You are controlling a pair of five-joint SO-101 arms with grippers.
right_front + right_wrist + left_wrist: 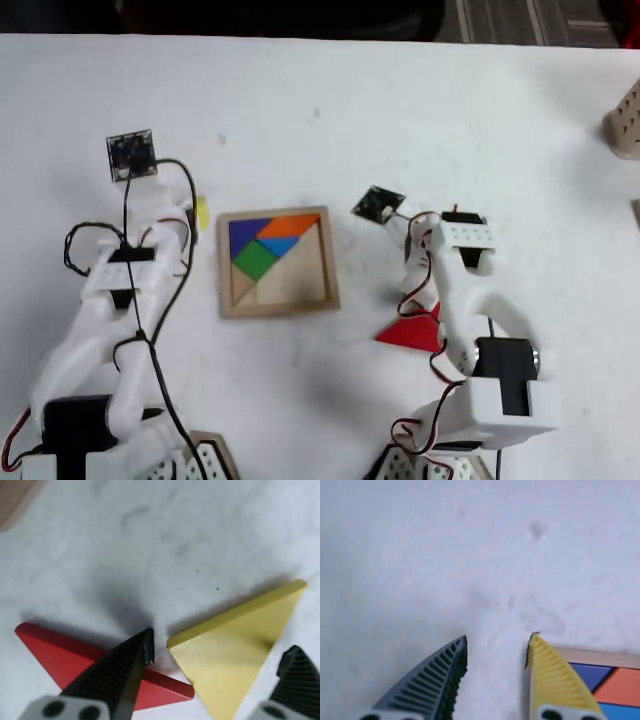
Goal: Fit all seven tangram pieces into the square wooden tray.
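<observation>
Right of the square wooden tray (280, 309), right gripper (220, 652): jaws wide apart, holding nothing. I see its two black fingers (125, 667) standing either side of the yellow triangle (232, 666), which lies flat on the white table (400, 120). One fingertip hangs over the long edge of the red triangle (52, 652). The other sits beside the yellow piece's right edge, and I cannot tell whether it touches. Red and yellow triangles lie just beside each other, corner towards edge; contact not determinable. In the high view the red triangle lies right of the tray, level with its lower corner, partly under the right arm. A tray corner shows in the right wrist view, well apart from both triangles.

Left of the tray, left gripper (497, 640): open, empty. One finger is dark grey (432, 680), the other yellow (552, 680), with bare table between them. The yellow finger sits just beside the tray's upper left corner, outside the rim.

Tray contents, high view: dark blue triangle (244, 232) in the upper left corner, orange piece (291, 224) along the top edge, small light blue piece (279, 245) under it, green square (255, 261) below those, all touching. The remainder shows wood colour with faint seams; I cannot tell floor from plain pieces.

Far right of the tray, at the table's edge: a pale wooden block with holes (625, 122).
</observation>
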